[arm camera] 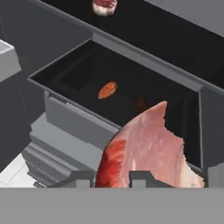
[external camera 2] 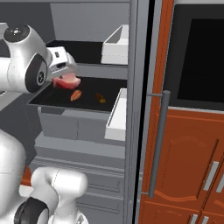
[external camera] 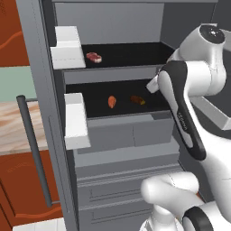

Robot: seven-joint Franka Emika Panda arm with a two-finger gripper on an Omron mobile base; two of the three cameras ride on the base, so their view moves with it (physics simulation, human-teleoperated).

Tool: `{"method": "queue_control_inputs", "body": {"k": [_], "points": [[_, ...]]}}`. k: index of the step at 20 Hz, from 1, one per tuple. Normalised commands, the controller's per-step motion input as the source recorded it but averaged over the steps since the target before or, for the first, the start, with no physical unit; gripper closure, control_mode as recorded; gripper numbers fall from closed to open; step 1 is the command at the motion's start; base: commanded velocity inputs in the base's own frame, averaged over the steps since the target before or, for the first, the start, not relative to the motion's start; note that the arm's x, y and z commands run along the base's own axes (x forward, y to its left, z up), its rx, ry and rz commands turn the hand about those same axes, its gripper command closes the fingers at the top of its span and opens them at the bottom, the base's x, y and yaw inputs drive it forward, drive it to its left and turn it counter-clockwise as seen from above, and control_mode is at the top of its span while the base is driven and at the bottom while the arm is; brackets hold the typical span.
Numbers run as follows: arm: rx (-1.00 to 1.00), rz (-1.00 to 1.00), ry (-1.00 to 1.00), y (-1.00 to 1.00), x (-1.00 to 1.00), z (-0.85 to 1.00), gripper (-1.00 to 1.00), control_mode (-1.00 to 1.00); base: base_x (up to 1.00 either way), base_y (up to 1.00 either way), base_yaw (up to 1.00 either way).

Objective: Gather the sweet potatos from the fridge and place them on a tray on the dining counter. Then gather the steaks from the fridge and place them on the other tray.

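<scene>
Presently clamped narrow: gripper (arm camera: 111, 178) closed on the near edge of one steak (arm camera: 148, 144), slab hanging out past the fingertips with its broad marbled face turned to the hand camera. Seen from the right base as a pink slab under the white hand, at the left front corner of the lower shelf (external camera 2: 87, 105) of the fridge (external camera: 113, 22), raised off the shelf rather than resting on it, as far as can be told.

Governing relation for the next move, by judgement: load already in hand and at the mouth of the shelf, so way out lies back toward the base, away from the shelf front; upper shelf (external camera: 131, 54) edge close overhead of the hand, door bins (external camera: 76, 122) to the side. Risk of clipping the slab's free end on the shelf lip if swung early. Destination judged to be the blue tray on the dining counter.

Count, steaks: two. One held; second steak (external camera: 94, 57) lying flat on the upper shelf, above and farther in than the hand.

Count, sweet potatoes: two, both on the lower shelf beyond the held slab. Brighter sweet potato (external camera: 112, 101) with long axis slanted across the shelf; darker sweet potato (external camera: 138, 100) beside it, apart, not touching, partly hidden behind the slab from the hand camera.

Noted: neither sweet potato yet removed.
</scene>
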Motion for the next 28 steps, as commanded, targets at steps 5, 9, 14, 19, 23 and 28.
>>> {"method": "queue_control_inputs", "body": {"k": [5, 9, 14, 19, 23, 28], "points": [[-0.03, 0.00, 0.17, 0.00, -1.00, -0.01, 1.00, -1.00, 0.00, 0.00, 0.00], [-0.07, 0.00, 0.14, 0.00, -0.90, -0.02, 1.00, -1.00, 0.00, 0.00, 0.00], [-0.09, 0.00, 0.00, 0.01, -0.73, -0.13, 1.00, -1.00, 0.00, 0.00, 0.00], [-0.05, 0.00, 0.00, 0.01, -0.38, 0.00, 1.00, 1.00, -0.13, 0.00, 0.00], [0.00, 0.00, 0.00, 0.00, 0.00, 0.00, 1.00, 1.00, -0.96, -0.20, 0.06], [0.00, 0.00, 0.00, 0.00, 0.00, 0.00, 1.00, 1.00, -0.94, -0.09, 0.59]]}}
